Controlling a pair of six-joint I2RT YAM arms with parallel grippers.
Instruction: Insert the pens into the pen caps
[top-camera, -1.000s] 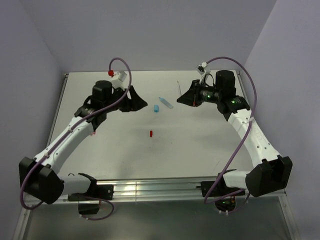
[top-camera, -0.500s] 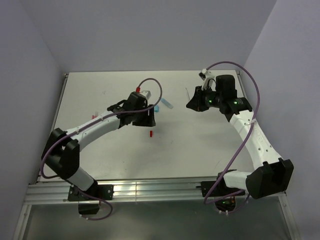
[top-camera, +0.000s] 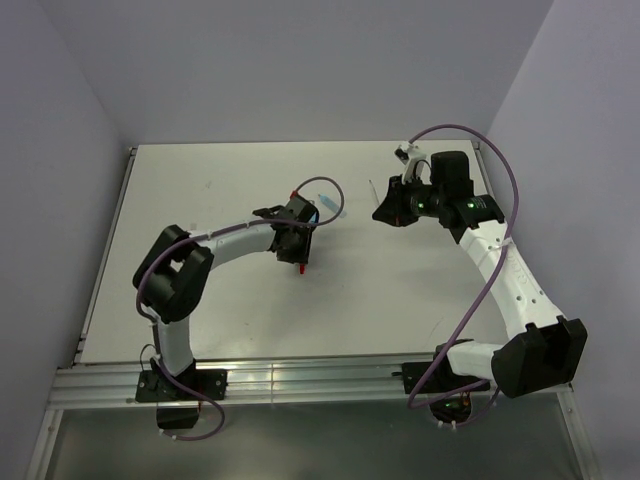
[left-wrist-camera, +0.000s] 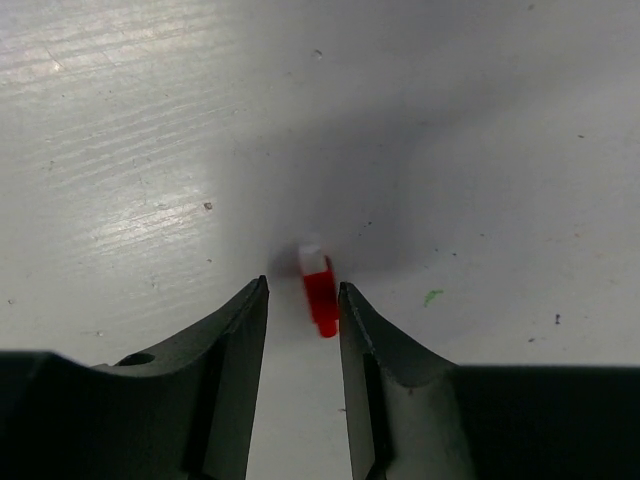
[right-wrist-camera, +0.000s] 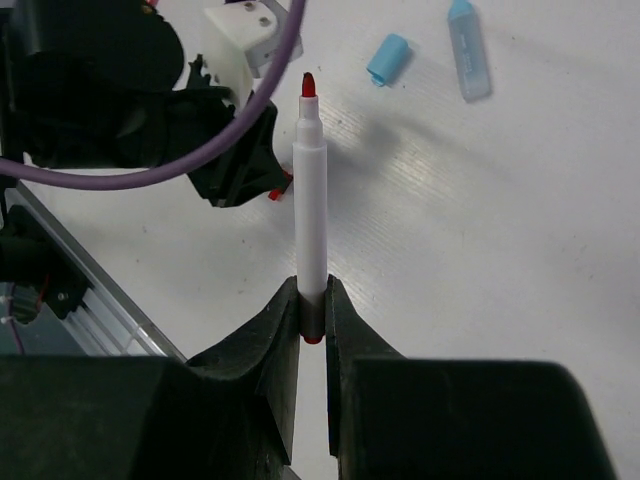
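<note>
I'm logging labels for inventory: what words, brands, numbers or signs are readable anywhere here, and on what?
None can be read. The white pen in the right tool, the red cap, the blue cap and the table show no print.

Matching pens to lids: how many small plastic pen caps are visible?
2. A stubby red cap lies between the left gripper's open fingers; a light blue cap lies near the pale blue pen. Others may hide under the arms.
</note>
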